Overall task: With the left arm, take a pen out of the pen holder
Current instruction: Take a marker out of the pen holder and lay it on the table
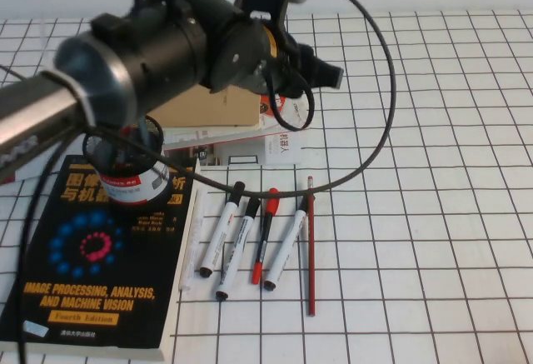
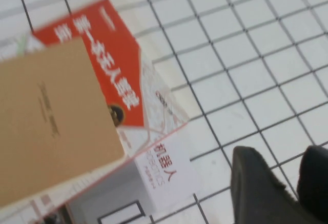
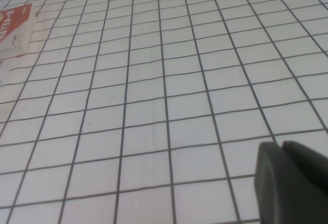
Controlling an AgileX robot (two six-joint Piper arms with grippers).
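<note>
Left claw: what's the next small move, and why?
Likely swing the left claw over to the pen holder on the black book. It hangs open and empty above the stacked books, well off the holder, while several pens already lie on the table. Right claw sits shut over that table, out of the way.
</note>
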